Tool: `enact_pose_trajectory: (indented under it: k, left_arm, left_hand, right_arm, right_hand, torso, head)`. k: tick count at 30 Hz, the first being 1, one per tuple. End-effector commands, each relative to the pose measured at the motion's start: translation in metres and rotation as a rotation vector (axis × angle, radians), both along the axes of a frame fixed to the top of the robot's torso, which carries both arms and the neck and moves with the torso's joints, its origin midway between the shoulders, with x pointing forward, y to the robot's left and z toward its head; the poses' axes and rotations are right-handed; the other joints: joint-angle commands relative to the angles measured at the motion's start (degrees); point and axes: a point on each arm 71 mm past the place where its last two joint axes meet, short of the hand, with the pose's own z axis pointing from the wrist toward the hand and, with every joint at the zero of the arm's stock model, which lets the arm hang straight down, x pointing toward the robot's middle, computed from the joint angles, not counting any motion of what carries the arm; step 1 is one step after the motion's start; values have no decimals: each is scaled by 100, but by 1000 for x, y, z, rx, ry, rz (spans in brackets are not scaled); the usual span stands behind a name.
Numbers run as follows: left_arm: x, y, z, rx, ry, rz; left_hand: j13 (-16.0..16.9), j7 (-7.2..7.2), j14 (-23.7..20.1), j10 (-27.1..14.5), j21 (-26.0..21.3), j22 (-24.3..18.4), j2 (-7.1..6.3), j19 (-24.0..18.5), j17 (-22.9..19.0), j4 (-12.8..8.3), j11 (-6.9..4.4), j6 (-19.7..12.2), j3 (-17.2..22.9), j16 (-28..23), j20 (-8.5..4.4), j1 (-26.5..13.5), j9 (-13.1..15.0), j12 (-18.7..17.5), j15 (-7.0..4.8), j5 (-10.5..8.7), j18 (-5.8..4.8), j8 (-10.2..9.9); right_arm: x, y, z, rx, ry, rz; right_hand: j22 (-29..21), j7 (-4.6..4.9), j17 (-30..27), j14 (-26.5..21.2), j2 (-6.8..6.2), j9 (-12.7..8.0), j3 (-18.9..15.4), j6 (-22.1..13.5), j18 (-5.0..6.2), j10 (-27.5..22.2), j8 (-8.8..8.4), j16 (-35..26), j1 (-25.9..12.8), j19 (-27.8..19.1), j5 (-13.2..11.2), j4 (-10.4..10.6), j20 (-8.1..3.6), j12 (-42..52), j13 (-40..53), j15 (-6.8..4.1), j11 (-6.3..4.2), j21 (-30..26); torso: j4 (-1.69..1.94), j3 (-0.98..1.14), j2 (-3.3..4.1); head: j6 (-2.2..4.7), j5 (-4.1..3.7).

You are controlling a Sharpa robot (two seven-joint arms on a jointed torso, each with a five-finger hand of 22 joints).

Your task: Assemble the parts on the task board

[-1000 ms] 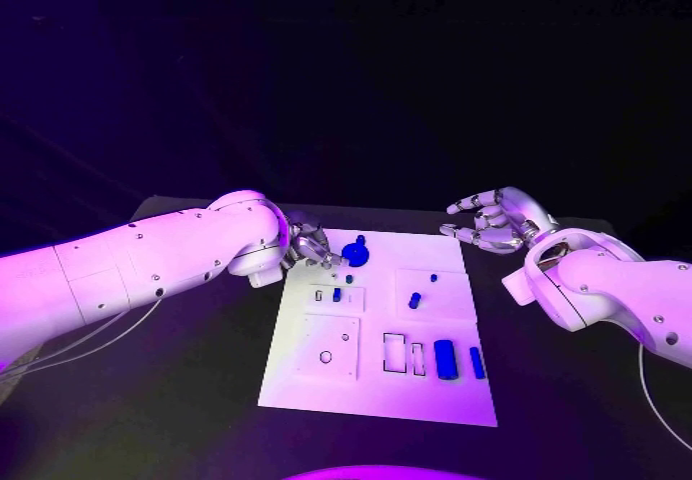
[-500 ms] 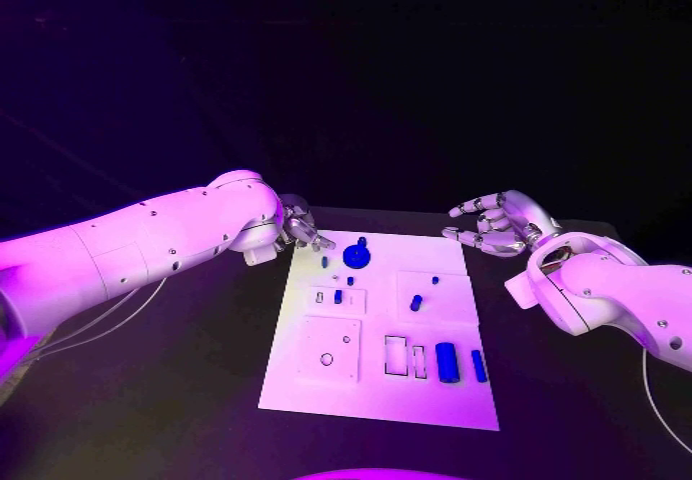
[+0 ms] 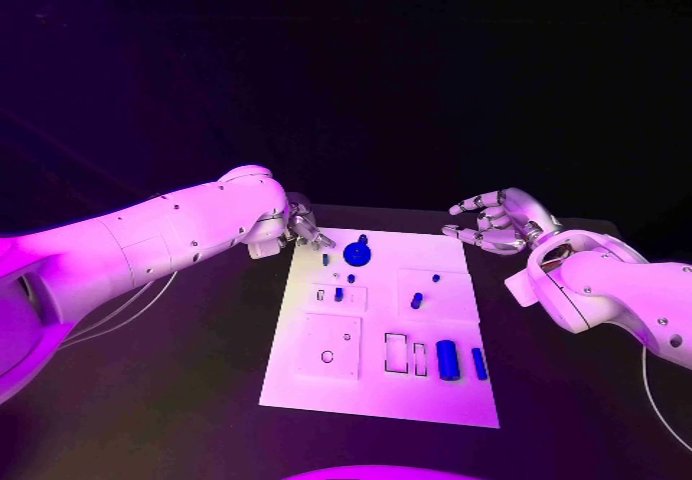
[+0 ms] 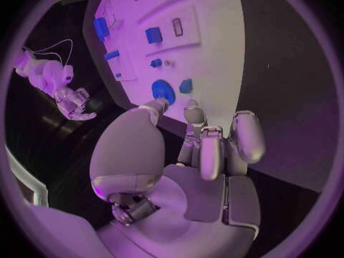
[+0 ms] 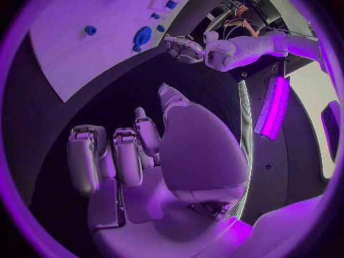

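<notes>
Since a second earlier, the left hand (image 3: 300, 228) had sunk lower over the task board (image 3: 378, 400), fingers curled on nothing. Across it, the right hand (image 3: 495, 221) hovered with fingers curled. Small parts (image 3: 446, 360) looked light, stiff, slick; best pinched at their sides.

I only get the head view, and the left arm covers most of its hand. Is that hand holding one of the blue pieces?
Observer: No. The left wrist view shows the left hand empty, with its fingers loosely bent.
Operator: Is it over the white plate?
Observer: Its fingers hang above the white task board, near its far left corner, with the thumb tip near the round blue part.
Operator: And the other hand's palm?
Observer: The right wrist view shows the right hand empty too.
</notes>
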Motion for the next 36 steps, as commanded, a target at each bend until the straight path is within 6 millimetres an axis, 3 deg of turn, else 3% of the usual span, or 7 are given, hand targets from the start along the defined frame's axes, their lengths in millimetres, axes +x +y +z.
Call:
enact_pose_trajectory:
  k: [1,13,31,36]
  left_arm:
    - [1,-1,-1,18,23,-28]
    - [6,-6,-8,19,46,-28]
    - [6,-12,-17,18,89,-48]
    - [6,-11,-17,17,90,-46]
  left_hand:
    - [-4,38,481,-48,-29,-7,0,-14,1180,11,-7,-10,-38,-25,31,44,-5,2,38,20,108,-30]
    - [0,43,483,-58,-29,-5,30,-16,1189,14,-1,0,-51,-20,38,22,-18,12,45,13,108,-44]
    - [34,30,492,-51,-12,32,112,0,1216,-2,-9,75,-47,-2,52,54,-36,65,47,14,102,-48]
    - [37,18,492,-49,-12,32,135,-2,1217,-8,-17,113,-39,-1,52,102,-41,79,42,17,103,-44]
  right_arm:
    - [0,2,0,-1,-5,16]
    - [0,3,0,0,-6,19]
    - [0,5,0,0,-5,23]
    - [1,5,0,-1,-5,22]
  right_hand:
    - [1128,-4,1050,493,9,-5,14,22,69,2,25,-32,-45,277,21,12,-40,1,53,-25,-32,-15]
    - [1128,-4,1050,493,9,-5,14,22,69,2,25,-32,-45,277,21,12,-40,1,53,-25,-32,-15]
    - [1129,-5,1053,494,16,-12,27,20,69,7,28,-32,-58,278,27,2,-40,7,53,-26,-33,-17]
    - [1129,-5,1053,494,16,-12,27,20,69,7,28,-32,-58,278,27,2,-40,7,53,-26,-33,-17]
  torso:
    - [3,-2,-6]
    - [-4,-5,-4]
    - [-5,7,-8]
    - [8,6,-13]
  head:
    - [-11,-3]
    - [-21,-3]
    - [-60,-3]
    - [-63,-8]
